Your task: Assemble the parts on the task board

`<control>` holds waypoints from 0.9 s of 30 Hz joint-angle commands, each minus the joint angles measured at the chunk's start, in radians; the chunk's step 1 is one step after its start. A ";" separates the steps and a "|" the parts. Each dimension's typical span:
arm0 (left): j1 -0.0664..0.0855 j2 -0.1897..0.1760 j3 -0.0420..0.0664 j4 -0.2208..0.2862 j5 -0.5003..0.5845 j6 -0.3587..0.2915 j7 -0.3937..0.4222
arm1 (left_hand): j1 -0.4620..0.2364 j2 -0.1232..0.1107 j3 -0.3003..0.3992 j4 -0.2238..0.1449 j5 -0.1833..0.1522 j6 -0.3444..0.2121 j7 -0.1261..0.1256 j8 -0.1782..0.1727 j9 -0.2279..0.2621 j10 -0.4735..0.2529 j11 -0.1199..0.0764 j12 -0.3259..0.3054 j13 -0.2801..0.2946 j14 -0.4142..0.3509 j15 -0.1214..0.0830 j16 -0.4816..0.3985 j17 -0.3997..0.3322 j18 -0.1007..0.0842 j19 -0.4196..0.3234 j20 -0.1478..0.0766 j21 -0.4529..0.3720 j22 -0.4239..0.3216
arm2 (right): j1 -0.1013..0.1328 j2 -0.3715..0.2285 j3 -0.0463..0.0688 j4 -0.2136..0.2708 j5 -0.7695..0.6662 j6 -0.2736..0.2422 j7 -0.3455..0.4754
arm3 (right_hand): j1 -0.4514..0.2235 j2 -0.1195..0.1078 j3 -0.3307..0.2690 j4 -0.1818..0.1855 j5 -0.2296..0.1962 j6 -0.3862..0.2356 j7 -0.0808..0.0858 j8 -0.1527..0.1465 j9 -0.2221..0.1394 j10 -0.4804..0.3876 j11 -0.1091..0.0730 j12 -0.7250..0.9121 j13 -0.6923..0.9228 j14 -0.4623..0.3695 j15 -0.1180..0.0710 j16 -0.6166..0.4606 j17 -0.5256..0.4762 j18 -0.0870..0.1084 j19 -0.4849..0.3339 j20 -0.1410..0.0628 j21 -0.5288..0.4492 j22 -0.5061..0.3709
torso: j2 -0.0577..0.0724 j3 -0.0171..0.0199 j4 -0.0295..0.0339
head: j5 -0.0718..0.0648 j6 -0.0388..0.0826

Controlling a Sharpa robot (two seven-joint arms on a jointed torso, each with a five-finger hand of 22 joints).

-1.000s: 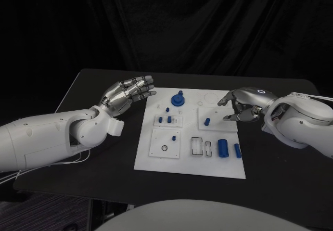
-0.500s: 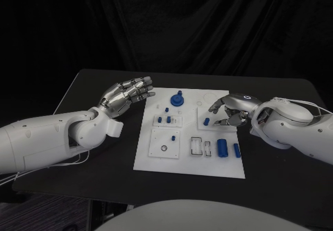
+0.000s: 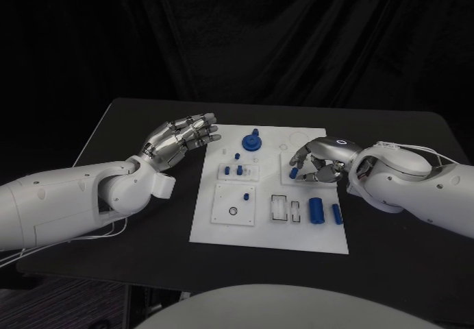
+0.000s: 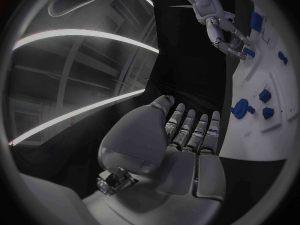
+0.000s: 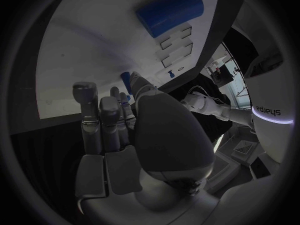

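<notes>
The white task board (image 3: 296,236) lies in the middle of the black counter (image 3: 118,123), between the two hands.

The left hand (image 3: 180,139) hovers above the counter just left of the board's far left corner. Its fingers (image 3: 201,127) are stretched out side by side, slightly apart, and hold nothing; the left wrist view shows the same flat, open palm (image 4: 181,150) beside the board's edge (image 4: 250,145).

The right hand (image 3: 318,159) sits over the right part of the board, around its middle. Its fingers (image 3: 299,166) are curled down round a small blue peg (image 3: 293,174) that stands in the square block there. In the left wrist view the fingertips (image 4: 234,47) meet that blue piece (image 4: 248,52), but whether they actually pinch it or only touch it cannot be told.

On the board, a round blue gear with a knob (image 3: 253,142) stands at the far edge, left of centre. Several small blue pegs (image 3: 233,168) stand in the left column, nearer than the gear. On the near right, a blue cylinder (image 3: 316,209) lies lengthwise, with a slimmer blue pin (image 3: 338,214) just to its right, close to the board's right edge. Two empty rectangular slots (image 3: 283,208) sit just left of the cylinder, and a black ring (image 3: 234,211) lies on the near left square. The right wrist view shows the blue cylinder (image 5: 170,11) lying on the white surface beyond the fingers.
</notes>
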State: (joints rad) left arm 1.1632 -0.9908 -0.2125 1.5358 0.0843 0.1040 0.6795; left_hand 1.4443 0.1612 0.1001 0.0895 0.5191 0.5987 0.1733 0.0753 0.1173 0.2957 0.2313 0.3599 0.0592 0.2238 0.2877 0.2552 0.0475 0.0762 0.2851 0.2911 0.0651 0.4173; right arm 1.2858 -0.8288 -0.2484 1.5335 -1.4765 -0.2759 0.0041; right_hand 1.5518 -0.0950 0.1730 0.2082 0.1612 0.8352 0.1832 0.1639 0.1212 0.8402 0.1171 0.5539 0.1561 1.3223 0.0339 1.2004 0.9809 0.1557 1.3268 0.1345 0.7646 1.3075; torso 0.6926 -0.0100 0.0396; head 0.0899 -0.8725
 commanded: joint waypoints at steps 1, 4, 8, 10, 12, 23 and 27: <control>-0.002 0.002 0.001 0.001 0.005 0.016 0.056 | -0.011 0.001 0.006 0.001 0.006 0.009 0.012 0.004 0.001 0.009 0.000 0.006 0.001 0.004 0.002 0.003 0.001 -0.006 0.005 0.001 0.001 -0.001 | -0.003 0.004 0.001 -0.002 0.000 -0.012 0.022 | 0.006 0.007 0.012 0.003 0.010 0.029 -0.003 0.010 0.006 0.024 -0.004 -0.009 -0.003 0.011 -0.002 0.008 0.006 -0.018 0.012 -0.003 0.012 0.069 | 0.000 -0.0006 0.0003 | 0.003 0.000; -0.004 0.003 0.001 0.000 0.005 0.017 0.055 | -0.013 0.001 0.011 -0.001 0.006 0.013 0.014 0.005 0.001 0.012 0.002 0.008 0.001 0.004 0.002 0.004 0.001 -0.005 0.005 0.001 0.000 -0.001 | -0.004 0.008 0.001 -0.005 0.000 -0.014 0.024 | 0.007 0.007 0.019 0.004 0.017 0.046 -0.008 0.014 0.010 0.032 -0.006 -0.019 -0.006 0.014 -0.005 0.008 0.007 -0.019 0.014 -0.005 0.014 0.071 | 0.001 -0.0004 -0.0002 | 0.002 0.000; -0.005 0.004 0.001 0.000 0.005 0.019 0.053 | -0.014 0.002 0.014 -0.003 0.006 0.018 0.015 0.006 0.002 0.014 0.004 0.011 0.002 0.004 0.002 0.005 0.001 -0.005 0.005 0.001 0.000 -0.003 | -0.004 0.014 0.001 -0.013 0.000 -0.016 0.028 | 0.017 0.013 0.036 0.000 0.043 0.072 -0.014 0.021 0.016 0.045 -0.011 -0.030 -0.009 0.019 -0.010 0.010 0.013 -0.020 0.019 -0.009 0.022 0.075 | 0.000 -0.0005 -0.0001 | 0.004 0.000; -0.005 0.004 0.001 0.000 0.005 0.020 0.052 | -0.015 0.002 0.018 -0.004 0.006 0.021 0.017 0.007 0.002 0.016 0.005 0.012 0.002 0.004 0.001 0.006 0.001 -0.005 0.005 0.001 0.000 -0.003 | -0.004 0.017 0.001 -0.015 0.000 -0.018 0.030 | 0.023 0.015 0.046 -0.004 0.056 0.085 -0.017 0.024 0.020 0.053 -0.014 -0.035 -0.010 0.021 -0.012 0.011 0.014 -0.021 0.022 -0.011 0.028 0.078 | 0.000 -0.0004 0.0003 | 0.004 0.000; -0.006 0.004 0.001 0.000 0.005 0.021 0.051 | -0.015 0.002 0.018 -0.004 0.006 0.021 0.017 0.007 0.002 0.016 0.005 0.012 0.002 0.004 0.001 0.006 0.001 -0.005 0.005 0.001 0.000 -0.003 | -0.004 0.018 0.001 -0.017 0.000 -0.021 0.032 | 0.025 0.018 0.051 -0.005 0.062 0.091 -0.019 0.026 0.022 0.058 -0.015 -0.037 -0.010 0.023 -0.013 0.013 0.018 -0.022 0.024 -0.012 0.032 0.079 | 0.001 -0.0001 0.0007 | 0.003 0.000; -0.009 0.006 0.001 -0.002 0.005 0.025 0.047 | -0.021 0.003 0.031 -0.007 0.006 0.030 0.020 0.010 0.003 0.021 0.012 0.018 0.002 0.001 0.000 0.007 0.000 -0.004 0.004 0.001 -0.001 -0.007 | -0.004 0.019 0.001 -0.014 0.000 -0.059 0.051 | 0.030 0.033 0.075 -0.031 0.081 0.186 -0.046 0.073 0.070 0.109 -0.037 -0.044 -0.006 0.044 -0.031 0.027 0.043 -0.029 0.045 -0.028 0.080 0.095 | 0.000 -0.0006 0.0004 | 0.006 0.000; -0.011 0.006 0.001 -0.002 0.005 0.025 0.046 | -0.022 0.004 0.036 -0.008 0.006 0.033 0.021 0.011 0.003 0.023 0.014 0.019 0.002 0.000 0.000 0.007 0.000 -0.004 0.004 0.001 -0.001 -0.008 | -0.004 0.011 0.001 -0.002 0.006 -0.088 0.064 | 0.027 0.035 0.075 -0.050 0.092 0.210 -0.056 0.094 0.102 0.142 -0.049 -0.046 -0.003 0.058 -0.043 0.033 0.055 -0.035 0.060 -0.038 0.116 0.104 | 0.000 -0.0011 -0.0010 | 0.009 0.000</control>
State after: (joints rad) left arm 1.1541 -0.9859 -0.2124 1.5324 0.0849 0.1132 0.6796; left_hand 1.4309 0.1639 0.1330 0.0812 0.5191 0.6254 0.1786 0.0828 0.1195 0.3149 0.2434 0.3746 0.0603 0.2238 0.2877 0.2591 0.0473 0.0763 0.2850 0.2911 0.0651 0.4105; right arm 1.2835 -0.8154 -0.2488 1.5259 -1.4744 -0.3085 0.0445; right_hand 1.5792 -0.0735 0.2476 0.1629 0.2509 1.0354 0.1311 0.2509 0.1896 0.9776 0.0699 0.5118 0.1514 1.3734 -0.0116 1.2293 1.0345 0.1397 1.3819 0.0961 0.8760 1.3073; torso 0.6927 -0.0105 0.0398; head 0.0976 -0.8725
